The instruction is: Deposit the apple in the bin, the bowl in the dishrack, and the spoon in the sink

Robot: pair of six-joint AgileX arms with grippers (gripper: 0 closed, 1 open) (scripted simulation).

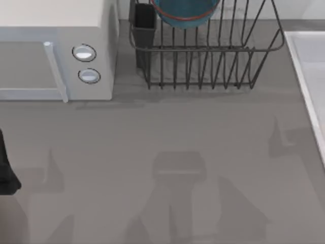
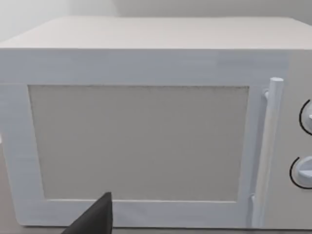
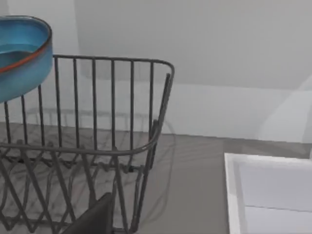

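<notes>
From above, the grey bench [image 1: 167,137] carries the dishrack [image 1: 203,51] at its far edge, and the bowl [image 1: 185,11] sits inside the rack against its back. A black utensil cup [image 1: 144,16] stands at the rack's left corner. A white microwave [image 1: 56,48] with two round knobs fills the far left corner, and the sink [image 1: 307,76] lies along the right edge. The left wrist view faces the microwave door [image 2: 139,144] and its upright handle [image 2: 268,151]; a dark tip of the left claw [image 2: 95,218] shows, its spread impossible to tell. The right wrist view looks at the dishrack's [image 3: 97,146] end with the bowl [image 3: 22,51] held among the wires, the sink's [image 3: 268,195] white rim nearby, and a dark tip of the right claw [image 3: 97,217], its spread likewise impossible to tell.
</notes>
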